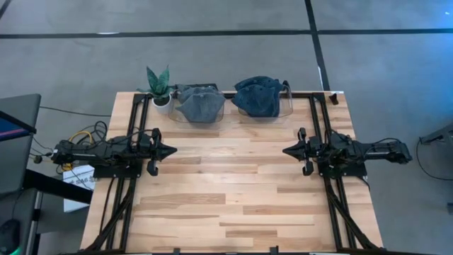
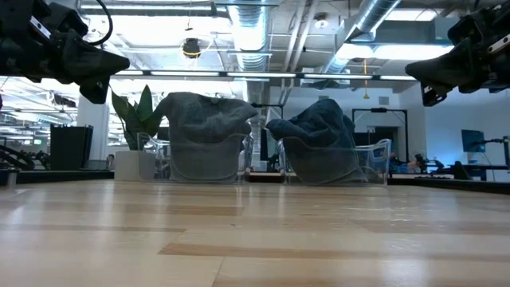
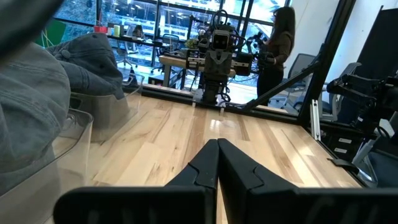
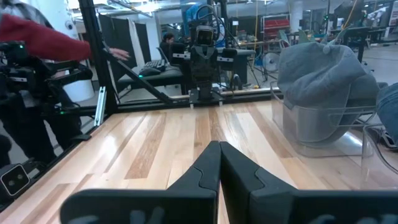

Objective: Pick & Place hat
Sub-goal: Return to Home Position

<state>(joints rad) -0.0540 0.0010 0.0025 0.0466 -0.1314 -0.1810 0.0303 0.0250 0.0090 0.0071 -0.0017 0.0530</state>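
Note:
Two denim hats sit on clear plastic stands at the table's far edge. The lighter grey hat is on the left stand, the darker blue hat on the right stand. My left gripper hovers shut over the table's left side, pointing right. My right gripper hovers shut over the right side, pointing left. Both are clear of the hats.
A small potted plant stands left of the grey hat at the far edge. Black frame rails run along both sides. The wooden tabletop lies bare between the arms. People show in the room beyond.

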